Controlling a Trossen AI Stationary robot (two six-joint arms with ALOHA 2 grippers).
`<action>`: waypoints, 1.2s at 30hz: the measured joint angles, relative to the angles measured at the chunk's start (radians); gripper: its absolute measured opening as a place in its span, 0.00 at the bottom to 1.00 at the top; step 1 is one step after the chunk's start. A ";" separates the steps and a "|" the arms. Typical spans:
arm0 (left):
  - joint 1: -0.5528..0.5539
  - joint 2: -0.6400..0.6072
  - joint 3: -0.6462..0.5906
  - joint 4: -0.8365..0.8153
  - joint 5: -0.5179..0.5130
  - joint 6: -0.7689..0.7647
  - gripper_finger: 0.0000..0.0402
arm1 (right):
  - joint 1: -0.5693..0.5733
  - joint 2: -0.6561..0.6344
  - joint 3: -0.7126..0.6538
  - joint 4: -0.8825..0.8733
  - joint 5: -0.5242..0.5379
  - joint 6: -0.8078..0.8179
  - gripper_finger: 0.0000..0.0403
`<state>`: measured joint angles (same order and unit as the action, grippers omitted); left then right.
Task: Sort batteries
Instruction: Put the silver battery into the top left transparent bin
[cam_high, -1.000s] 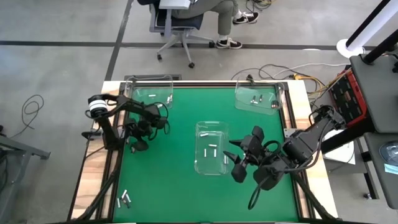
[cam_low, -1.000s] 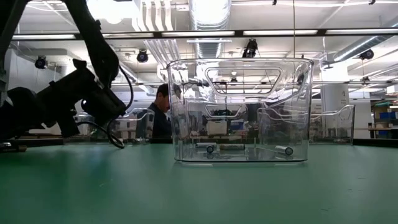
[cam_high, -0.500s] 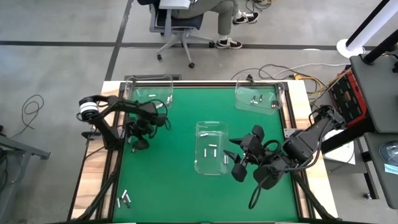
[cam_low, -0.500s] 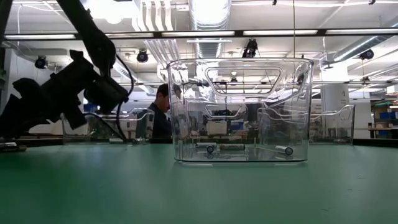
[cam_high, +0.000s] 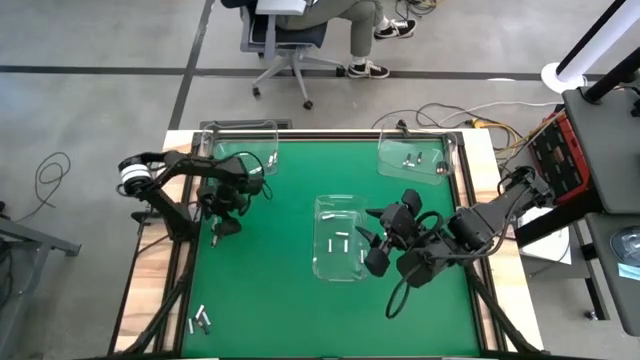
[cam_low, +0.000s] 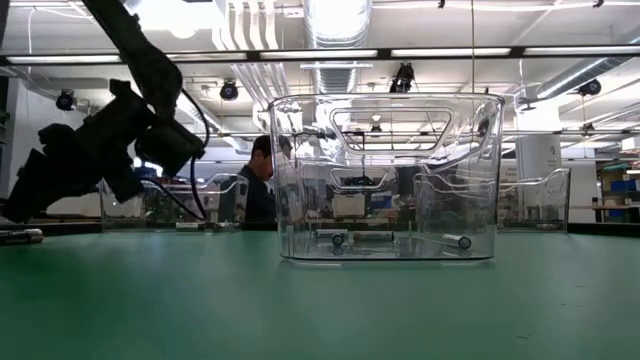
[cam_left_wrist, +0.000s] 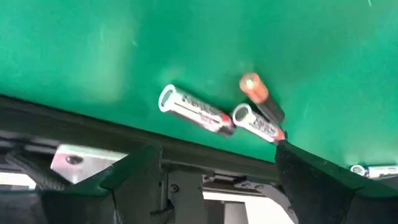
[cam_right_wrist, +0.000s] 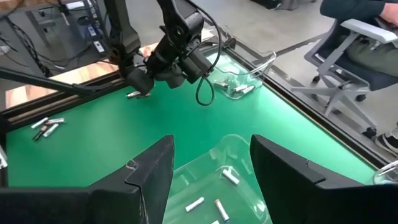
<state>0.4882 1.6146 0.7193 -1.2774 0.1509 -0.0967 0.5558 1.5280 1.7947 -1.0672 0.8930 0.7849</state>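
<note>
Three batteries (cam_left_wrist: 196, 112) lie loose on the green mat by the near left edge rail, mostly hidden by my left arm in the high view. My left gripper (cam_high: 222, 225) hangs open above the mat at the table's left, nothing between its fingers (cam_left_wrist: 134, 168). A clear bin (cam_high: 340, 238) stands mid-table on its flat base, with a few batteries (cam_right_wrist: 230, 177) lying on its floor. My right gripper (cam_high: 374, 250) is open at the bin's right rim, its fingers (cam_right_wrist: 152, 174) apart above the bin and holding nothing.
Two more clear bins stand at the far edge: one at the far left (cam_high: 240, 150) and one at the far right (cam_high: 412, 157), which holds a few batteries. A person sits on an office chair (cam_high: 290, 40) beyond the far edge. Bare mat lies between the bins.
My left gripper has risen and drawn a little toward the far edge, staying open. My right gripper has moved toward the table's left and far side, up to the middle bin's right rim. The batteries have not moved.
</note>
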 joint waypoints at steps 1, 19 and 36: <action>0.003 0.012 0.002 0.008 0.004 0.002 0.72 | -0.001 0.000 0.000 0.000 0.000 -0.001 0.50; -0.013 0.060 -0.021 0.086 0.072 0.000 0.67 | -0.016 0.000 0.000 0.000 -0.002 -0.010 0.50; -0.128 0.060 -0.022 0.137 0.124 -0.132 0.61 | -0.022 0.000 0.000 0.000 -0.002 -0.034 0.50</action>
<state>0.3601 1.6749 0.6971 -1.1407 0.2745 -0.2286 0.5339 1.5276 1.7947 -1.0672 0.8909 0.7506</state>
